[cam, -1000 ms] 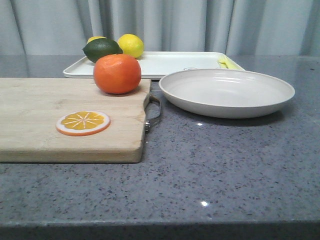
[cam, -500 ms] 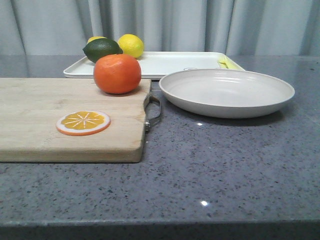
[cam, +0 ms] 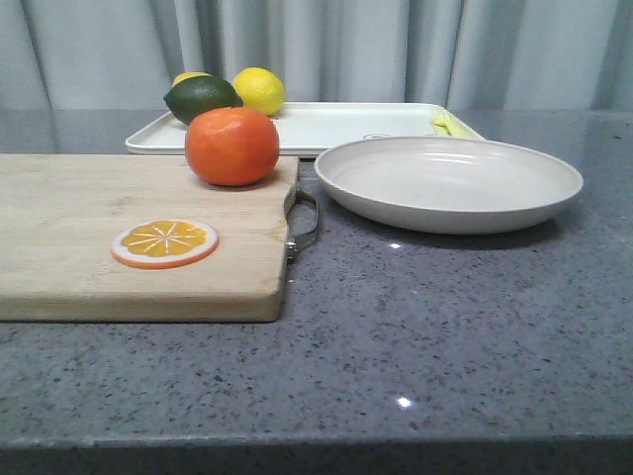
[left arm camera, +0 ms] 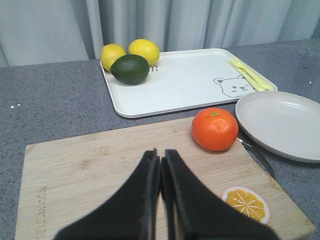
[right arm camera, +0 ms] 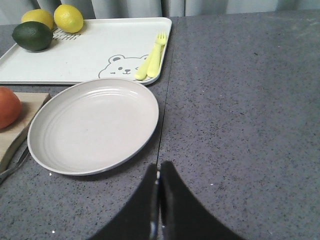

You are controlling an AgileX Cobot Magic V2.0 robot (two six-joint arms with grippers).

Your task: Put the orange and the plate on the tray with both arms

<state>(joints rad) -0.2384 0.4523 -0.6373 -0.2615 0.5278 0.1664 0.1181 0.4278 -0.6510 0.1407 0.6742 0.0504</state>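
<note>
Right now the orange [cam: 232, 145] is sitting on the far right corner of the wooden cutting board [cam: 89, 237], near the board's metal handle [cam: 305, 224], with the orange slice [cam: 164, 242] lying flat on the board closer to the camera. Just to the right of the board, the plate [cam: 448, 182] is resting on the grey stone counter [cam: 445, 336], not touching the orange. Behind both, the tray [cam: 336, 127] is lying on the counter; a dark green avocado [left arm camera: 130, 68] and two lemons [left arm camera: 144, 51] are sitting in its far left corner, and a yellow fork [right arm camera: 155, 55] is lying along its right edge beside a printed bear. The left gripper [left arm camera: 160, 162] is hovering above the cutting board with its jaws pressed together and holding nothing. The right gripper [right arm camera: 158, 175] is hanging over the bare counter near the plate's rim, its jaws likewise closed on nothing.
</note>
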